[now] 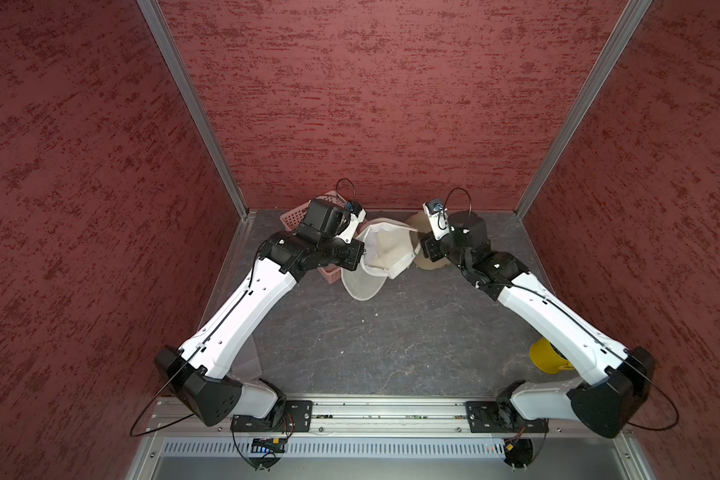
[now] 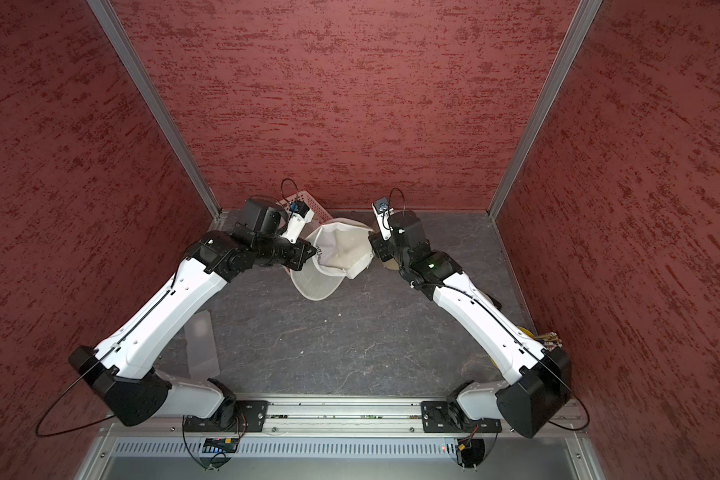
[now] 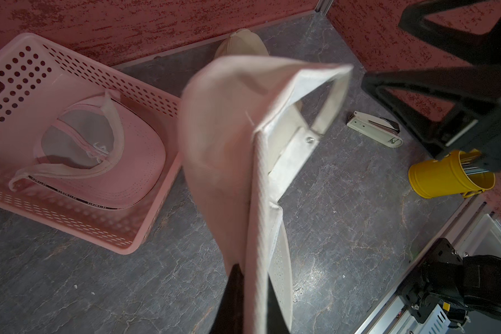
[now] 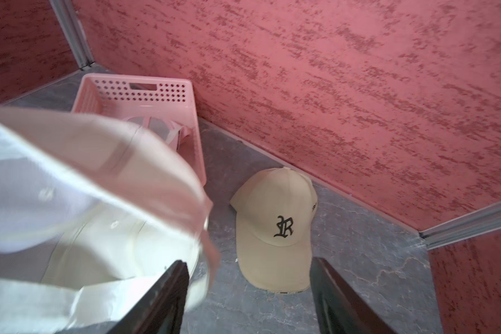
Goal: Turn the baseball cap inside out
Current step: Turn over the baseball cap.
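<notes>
Left end effector [image 3: 252,277] clamps the white baseball cap's [image 1: 385,249] rim; right end effector [image 4: 249,261] gapes wide, gripping nothing.

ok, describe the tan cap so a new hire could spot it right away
Go to the foot of the back wall, near the pink basket. The tan cap lies there on the table, crown up. Unlike the cap in the basket and the white cap held in the air, it has a black gothic R on its front.
</notes>
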You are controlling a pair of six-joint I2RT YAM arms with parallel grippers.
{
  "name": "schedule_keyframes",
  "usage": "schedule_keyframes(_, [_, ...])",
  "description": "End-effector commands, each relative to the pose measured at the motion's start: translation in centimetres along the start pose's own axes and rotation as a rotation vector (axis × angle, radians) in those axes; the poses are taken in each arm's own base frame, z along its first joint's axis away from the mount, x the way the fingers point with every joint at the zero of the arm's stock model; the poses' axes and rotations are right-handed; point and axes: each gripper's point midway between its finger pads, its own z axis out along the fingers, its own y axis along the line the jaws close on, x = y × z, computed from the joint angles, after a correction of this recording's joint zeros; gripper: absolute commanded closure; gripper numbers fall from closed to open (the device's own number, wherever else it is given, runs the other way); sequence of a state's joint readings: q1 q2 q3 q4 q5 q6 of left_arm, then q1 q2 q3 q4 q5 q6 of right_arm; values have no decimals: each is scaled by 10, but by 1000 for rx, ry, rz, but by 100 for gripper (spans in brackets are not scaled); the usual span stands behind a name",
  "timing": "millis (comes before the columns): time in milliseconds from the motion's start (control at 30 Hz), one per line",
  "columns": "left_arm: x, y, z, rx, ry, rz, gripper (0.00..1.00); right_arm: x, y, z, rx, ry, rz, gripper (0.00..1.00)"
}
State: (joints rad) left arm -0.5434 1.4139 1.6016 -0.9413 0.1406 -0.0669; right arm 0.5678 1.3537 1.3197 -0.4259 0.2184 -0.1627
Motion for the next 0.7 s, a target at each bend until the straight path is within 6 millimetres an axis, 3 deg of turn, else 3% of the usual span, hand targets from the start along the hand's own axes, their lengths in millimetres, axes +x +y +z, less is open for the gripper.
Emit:
schedule_keyframes(0, [-26, 6, -8, -25, -87, -24, 100, 1, 16, -20, -110, 22, 6, 27])
schedule_keyframes(133, [-31, 4, -10, -12, -112, -33, 100, -7, 19, -34, -143, -19, 37, 26])
schedule_keyframes(200, [-28, 1, -8, 0, -94, -30, 100, -14, 30, -47, -226, -59, 47, 32])
schedule_keyframes(333, [-23, -2, -3, 7, -74, -30, 100, -32, 79, -63, -503, -174, 73, 74])
schedule_keyframes(400, [-24, -8, -2, 31, -76, -31, 100, -38, 104, -59, -596, -211, 76, 91])
schedule_keyframes(433, [-25, -12, -1, 44, -80, -33, 100, -41, 115, -55, -629, -215, 82, 93])
schedule_keyframes(533, [-28, -21, -1, 79, -86, -36, 100, -51, 138, -38, -659, -225, 89, 97])
schedule_keyframes(667, [-28, -36, -5, 125, -85, -26, 100, -66, 141, -8, -609, -243, 153, 97])
